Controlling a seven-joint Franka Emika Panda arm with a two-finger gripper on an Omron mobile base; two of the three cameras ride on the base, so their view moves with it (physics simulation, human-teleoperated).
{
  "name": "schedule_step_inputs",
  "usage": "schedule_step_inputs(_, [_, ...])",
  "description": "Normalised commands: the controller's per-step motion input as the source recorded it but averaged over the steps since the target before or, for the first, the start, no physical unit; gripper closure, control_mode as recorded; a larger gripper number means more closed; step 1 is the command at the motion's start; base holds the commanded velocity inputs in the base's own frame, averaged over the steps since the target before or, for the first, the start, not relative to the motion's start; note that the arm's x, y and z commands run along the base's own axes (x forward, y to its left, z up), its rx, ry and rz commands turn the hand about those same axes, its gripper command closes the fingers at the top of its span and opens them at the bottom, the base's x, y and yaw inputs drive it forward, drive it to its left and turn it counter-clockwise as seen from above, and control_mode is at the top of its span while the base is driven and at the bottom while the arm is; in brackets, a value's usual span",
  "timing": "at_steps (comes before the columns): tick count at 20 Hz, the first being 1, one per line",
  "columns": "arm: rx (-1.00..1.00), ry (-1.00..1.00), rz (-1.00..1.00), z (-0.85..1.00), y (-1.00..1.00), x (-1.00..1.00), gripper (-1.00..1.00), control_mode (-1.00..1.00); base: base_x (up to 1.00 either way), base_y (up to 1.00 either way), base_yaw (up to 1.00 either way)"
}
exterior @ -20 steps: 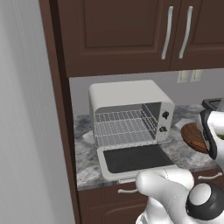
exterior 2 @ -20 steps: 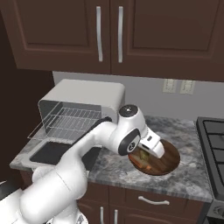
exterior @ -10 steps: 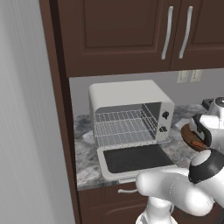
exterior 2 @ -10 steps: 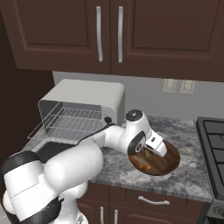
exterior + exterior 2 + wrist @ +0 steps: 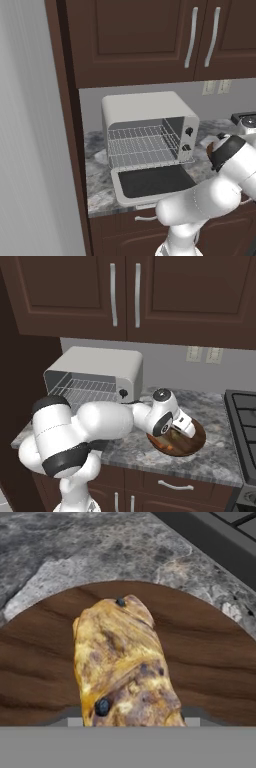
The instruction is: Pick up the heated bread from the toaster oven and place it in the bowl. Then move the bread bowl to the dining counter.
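Hand view puts bread (image 5: 125,667) over bowl (image 5: 210,662); toaster oven (image 5: 147,135) rack bare; jaw state unreadable; release, then carrying to dining counter, pending.

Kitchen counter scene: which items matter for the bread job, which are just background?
Job items:
- golden-brown bread chunk, over the bowl
- shallow dark wooden bowl
- off-white toaster oven, door dropped open, rack bare
- gripper, low over the bowl; jaw state unclear

Background:
- dark brown wall cabinets
- black stove
- wall outlets
- marbled counter
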Motion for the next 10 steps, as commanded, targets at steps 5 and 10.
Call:
schedule_step_inputs(5, [0.00,0.00,0.00,0.03,0.00,0.00,-1.00,-1.00,0.00,0.00,0.00])
schedule_step_inputs(10, [0.01,0.00,0.00,0.34,0.00,0.00,-1.00,-1.00,0.00,0.00,0.00])
